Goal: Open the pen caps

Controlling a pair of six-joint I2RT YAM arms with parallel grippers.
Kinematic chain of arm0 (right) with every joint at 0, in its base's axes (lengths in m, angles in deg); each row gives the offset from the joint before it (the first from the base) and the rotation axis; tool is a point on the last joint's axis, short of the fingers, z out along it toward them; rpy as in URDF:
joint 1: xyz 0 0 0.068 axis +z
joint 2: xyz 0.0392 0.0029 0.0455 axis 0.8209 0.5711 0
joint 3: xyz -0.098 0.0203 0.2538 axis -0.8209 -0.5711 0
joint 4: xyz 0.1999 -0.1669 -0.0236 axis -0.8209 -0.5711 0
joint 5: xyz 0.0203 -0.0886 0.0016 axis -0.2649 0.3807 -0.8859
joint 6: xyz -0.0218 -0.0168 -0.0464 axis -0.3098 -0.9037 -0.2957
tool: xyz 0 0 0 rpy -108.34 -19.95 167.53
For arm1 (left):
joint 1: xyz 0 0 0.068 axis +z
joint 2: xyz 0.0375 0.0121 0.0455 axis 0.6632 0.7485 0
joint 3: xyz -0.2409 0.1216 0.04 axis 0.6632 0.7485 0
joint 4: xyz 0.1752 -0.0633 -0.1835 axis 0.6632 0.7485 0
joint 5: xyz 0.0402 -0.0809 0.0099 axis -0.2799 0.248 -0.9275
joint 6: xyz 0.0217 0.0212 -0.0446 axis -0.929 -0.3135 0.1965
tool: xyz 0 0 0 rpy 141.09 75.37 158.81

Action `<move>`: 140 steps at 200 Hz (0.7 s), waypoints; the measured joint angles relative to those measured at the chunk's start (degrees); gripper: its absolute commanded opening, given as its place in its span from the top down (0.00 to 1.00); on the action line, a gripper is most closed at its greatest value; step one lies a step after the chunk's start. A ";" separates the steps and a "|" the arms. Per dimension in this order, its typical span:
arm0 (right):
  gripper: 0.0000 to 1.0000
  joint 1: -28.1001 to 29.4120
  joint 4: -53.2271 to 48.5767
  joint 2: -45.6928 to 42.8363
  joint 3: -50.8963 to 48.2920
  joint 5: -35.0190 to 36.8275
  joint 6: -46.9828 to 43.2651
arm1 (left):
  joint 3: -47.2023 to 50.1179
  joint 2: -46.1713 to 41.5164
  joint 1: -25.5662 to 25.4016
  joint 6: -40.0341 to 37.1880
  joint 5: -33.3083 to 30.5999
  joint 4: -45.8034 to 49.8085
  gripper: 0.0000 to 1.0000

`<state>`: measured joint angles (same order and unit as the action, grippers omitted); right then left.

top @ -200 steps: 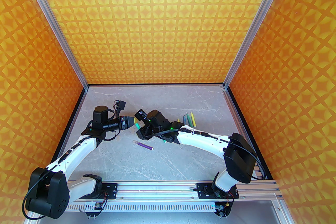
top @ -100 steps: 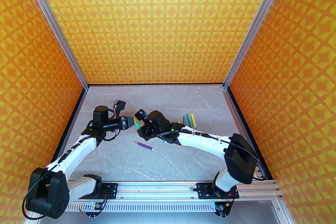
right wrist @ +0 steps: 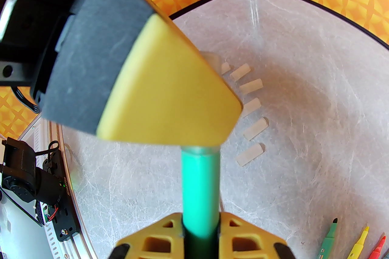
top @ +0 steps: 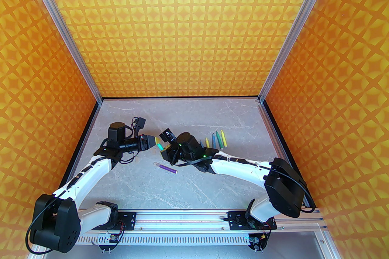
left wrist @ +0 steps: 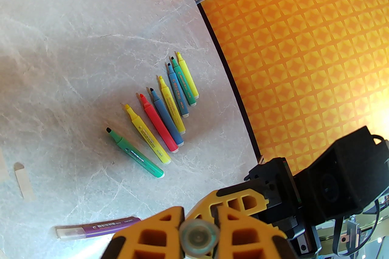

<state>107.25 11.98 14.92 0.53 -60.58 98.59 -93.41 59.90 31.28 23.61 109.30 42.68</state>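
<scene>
Uncapping step. L gripper (top: 155, 141) pinched on translucent clear plastic cap (left wrist: 199, 235); R gripper (right wrist: 200, 219) clamps teal-green plastic marker barrel (right wrist: 200, 178), aloft just beyond purple capped marker (top: 166, 168). Next I'd pull straight apart, axially.

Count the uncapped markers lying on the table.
8, in one slanted row, left to right: green marker, yellow, red, blue, yellow, blue, green, yellow. None seems hidden in the left wrist view.
</scene>
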 measured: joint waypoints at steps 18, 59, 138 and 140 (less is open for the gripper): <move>1.00 -0.31 1.38 -0.20 -0.66 -0.39 -0.31 | 0.00 -0.35 0.42 0.31 0.00 0.31 1.00; 1.00 -1.05 2.62 -1.03 -2.43 -2.12 -0.94 | 0.00 -2.38 2.89 0.87 -1.01 0.94 1.00; 1.00 -3.85 -8.35 -0.46 -7.58 0.66 -0.92 | -1.44 -6.86 10.97 -1.38 -12.09 5.88 1.00; 1.00 -3.87 -8.50 -0.24 -7.34 0.96 -0.90 | -1.55 -6.86 10.99 -1.62 -12.57 6.43 1.00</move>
<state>103.38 3.48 14.68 -6.82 -59.62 97.69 -94.96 53.04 42.28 21.99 96.73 49.11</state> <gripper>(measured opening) 0.153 0.164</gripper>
